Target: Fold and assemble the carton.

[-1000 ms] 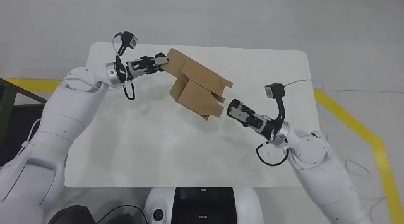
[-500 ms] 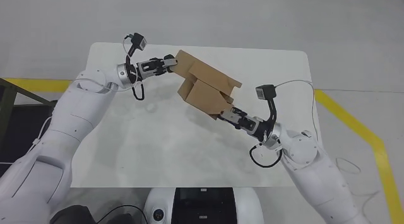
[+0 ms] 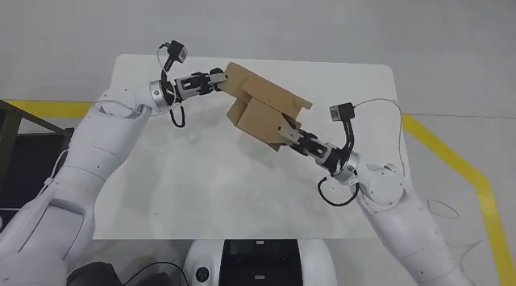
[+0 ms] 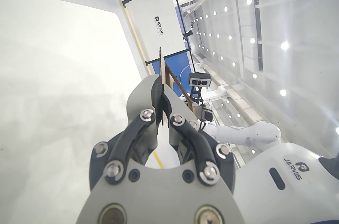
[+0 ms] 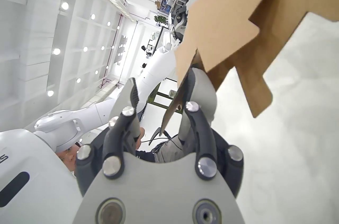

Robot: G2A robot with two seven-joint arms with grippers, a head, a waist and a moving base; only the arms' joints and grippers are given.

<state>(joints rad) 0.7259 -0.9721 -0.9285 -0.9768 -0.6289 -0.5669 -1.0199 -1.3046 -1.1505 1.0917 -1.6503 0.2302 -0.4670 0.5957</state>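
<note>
Closing in: R gripper (image 3: pixel 289 134) has come up to the near corner of the carton (image 3: pixel 262 117). A sec ago you had it well apart, out over the table (image 3: pixel 161 189).
Shift: carton + L gripper (image 3: pixel 219 79) have slid a bit toward the R side since then. Over the last half sec the L arm holds put.
L gripper state: clenched on a thin cardboard edge at the carton's far-left end, pinched tight in the L wrist view.
R gripper state: released, fingers (image 5: pixel 204 87) spread, w/ one flap edge sitting btwn them. The edge touches one finger but isn't pinched yet.
Carton pos: held up btwn both arms over the far-middle of the table. Can't tell if its low edge touches the top.
Meaning: you prob. have the 2nd grasp lined up. My read is early-to-mid task, w/ the box part-opened and no flaps tucked.
Container: carton is the only one. Its open end has loose flaps splayed out. Nothing seen inside, though the interior is mostly hidden.
</note>
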